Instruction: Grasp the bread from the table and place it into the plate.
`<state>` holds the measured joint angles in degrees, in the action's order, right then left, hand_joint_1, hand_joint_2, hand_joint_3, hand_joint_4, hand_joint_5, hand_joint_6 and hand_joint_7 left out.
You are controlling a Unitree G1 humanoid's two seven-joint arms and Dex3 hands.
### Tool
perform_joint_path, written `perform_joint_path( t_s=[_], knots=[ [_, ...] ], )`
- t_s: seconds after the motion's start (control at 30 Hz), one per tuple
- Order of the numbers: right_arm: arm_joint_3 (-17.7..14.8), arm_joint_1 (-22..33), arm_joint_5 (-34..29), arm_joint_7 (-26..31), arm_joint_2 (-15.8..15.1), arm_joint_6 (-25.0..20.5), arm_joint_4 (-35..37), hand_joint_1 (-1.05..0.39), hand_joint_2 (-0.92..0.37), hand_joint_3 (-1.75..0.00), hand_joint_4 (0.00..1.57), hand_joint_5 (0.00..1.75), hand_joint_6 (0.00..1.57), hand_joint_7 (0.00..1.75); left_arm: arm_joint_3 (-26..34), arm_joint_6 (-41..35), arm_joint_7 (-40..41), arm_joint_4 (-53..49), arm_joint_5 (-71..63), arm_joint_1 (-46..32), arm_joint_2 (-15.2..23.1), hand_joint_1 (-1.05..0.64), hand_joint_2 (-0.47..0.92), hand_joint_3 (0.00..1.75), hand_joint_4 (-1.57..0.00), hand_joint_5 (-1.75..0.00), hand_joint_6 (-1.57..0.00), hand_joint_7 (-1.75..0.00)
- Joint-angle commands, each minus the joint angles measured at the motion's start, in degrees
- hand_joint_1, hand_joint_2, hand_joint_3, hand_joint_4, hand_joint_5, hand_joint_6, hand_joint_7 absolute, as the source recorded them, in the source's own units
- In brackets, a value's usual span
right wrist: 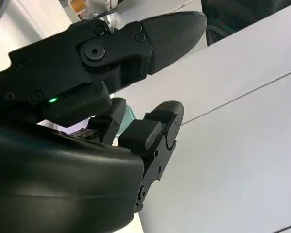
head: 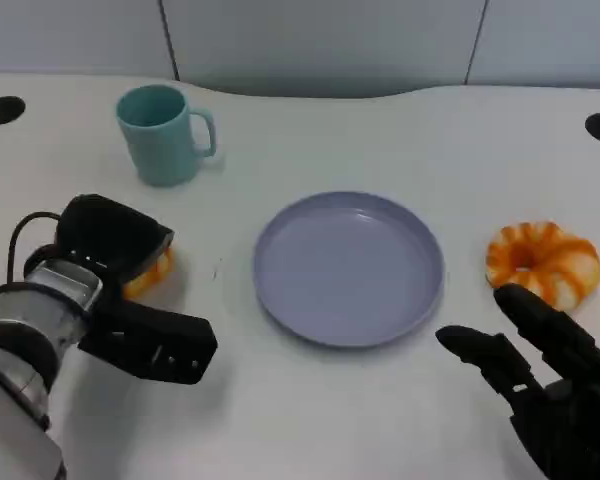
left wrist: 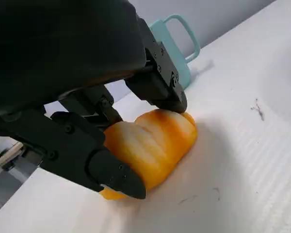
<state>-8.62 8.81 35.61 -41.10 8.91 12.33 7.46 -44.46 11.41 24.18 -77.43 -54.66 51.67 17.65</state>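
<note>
My left hand (head: 115,265) reaches around a bread roll (left wrist: 153,145) on the table (head: 310,420), at nine o'clock from the plate (head: 348,268); fingers (left wrist: 111,172) stand open on both its sides (it sits flat); my right hand (head: 540,375) hovers spread and empty beside a ring-shaped bread (head: 542,262) at three o'clock; a cup (head: 163,133) stands at ten.

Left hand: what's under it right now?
A piece of orange bread lies on the table under the left hand, fingers on both sides of it. Its far side is hidden by the hand.
</note>
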Motion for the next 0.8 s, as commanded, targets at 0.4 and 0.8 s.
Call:
perform_joint_path(
  t_s=[0.4,0.8],
  knots=[
    [-0.5,-0.9,0.4,0.7,-0.8,-0.1,-0.5,-0.61,-0.92,-0.06,0.47,0.75,0.78,0.01,3.0,4.9,1.4,0.2,3.3,0.0,1.3,-0.09,0.77,0.00,-1.22,-0.05,-1.06,0.00],
    [-1.2,-3.8,-0.3,0.4,-1.4,1.0,2.3,-0.63,-0.92,-0.07,0.47,0.76,0.78,0.01,2.6,8.2,8.7,3.2,2.4,3.2,1.8,-0.14,0.67,0.00,-0.91,-1.17,-1.35,-0.11]
  ],
)
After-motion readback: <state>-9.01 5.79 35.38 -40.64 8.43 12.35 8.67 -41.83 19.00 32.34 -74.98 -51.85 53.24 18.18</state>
